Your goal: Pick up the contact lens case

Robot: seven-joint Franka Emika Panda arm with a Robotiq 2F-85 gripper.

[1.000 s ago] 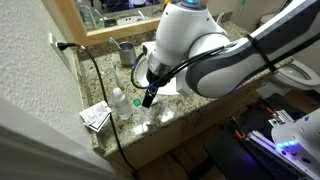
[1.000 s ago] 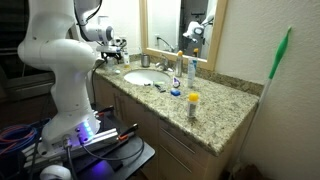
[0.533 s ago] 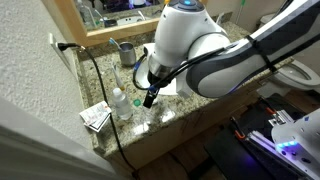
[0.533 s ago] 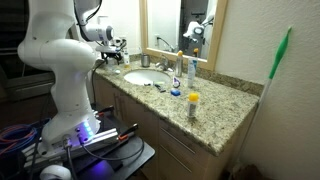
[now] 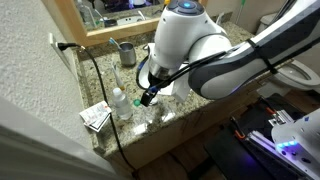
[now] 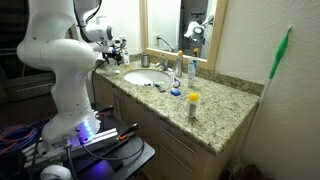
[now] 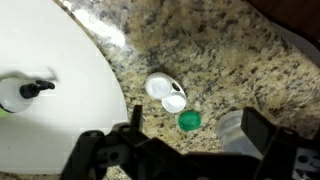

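Hovering above the contact lens case [image 7: 166, 93].
Spread wide at the end effector [image 7: 193, 128], clear of it, near the counter [image 7: 220, 60] front edge.

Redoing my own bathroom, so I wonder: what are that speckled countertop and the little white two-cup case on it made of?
The speckled tan-and-dark countertop looks like polished granite or similar stone: irregular mottled grains, slight sheen. The small white two-cup contact lens case looks like smooth moulded plastic: even colour, rounded lids, though the view is blurry.

Speckled granite vanity counter [image 6: 225, 125] (white sink [image 6: 140, 78] inset), wood-framed mirror [image 6: 162, 25] above, pale textured wall [image 5: 25, 60].
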